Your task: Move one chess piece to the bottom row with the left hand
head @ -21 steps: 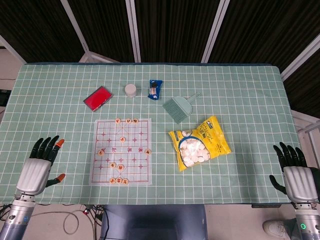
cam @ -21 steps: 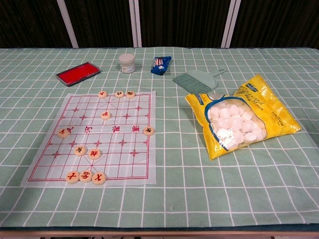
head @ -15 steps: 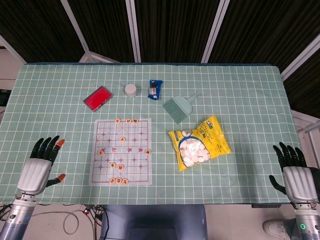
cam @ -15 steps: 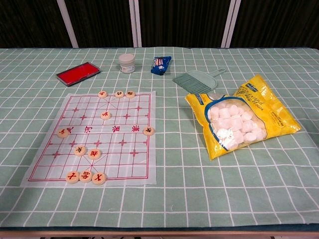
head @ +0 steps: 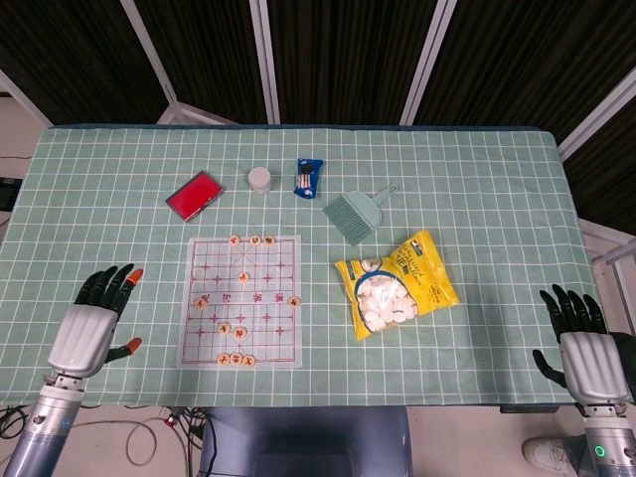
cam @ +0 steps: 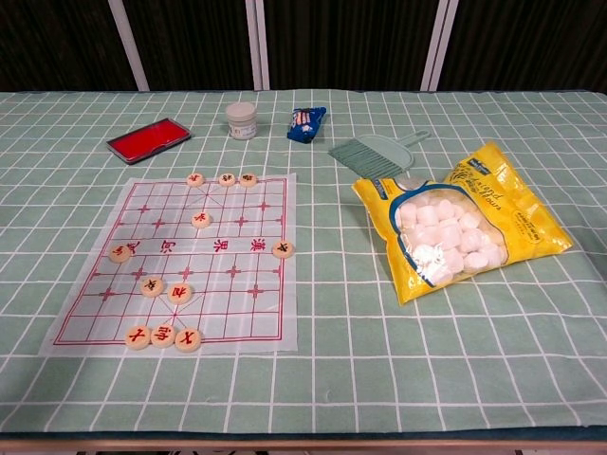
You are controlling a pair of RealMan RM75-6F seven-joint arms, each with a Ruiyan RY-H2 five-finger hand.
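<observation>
A white chess board sheet [head: 241, 299] [cam: 237, 284] with red lines lies on the green checked cloth. Round wooden pieces sit on it: three in the top row [cam: 226, 178], three in the bottom row [cam: 163, 336], and several between, such as two side by side [cam: 166, 289] and one at the right edge [cam: 283, 249]. My left hand [head: 92, 323] hovers open at the table's front left, left of the board, holding nothing. At the front right corner my right hand [head: 579, 341] is open, far from the board. Neither hand shows in the chest view.
A yellow marshmallow bag [head: 397, 284] lies right of the board. Behind the board are a red case [head: 194, 195], a white jar [head: 259, 179], a blue packet [head: 309, 177] and a green dustpan [head: 356, 213].
My left hand has shifted a little to the right and forward, toward the board. The right hand has barely moved. No piece has moved.
</observation>
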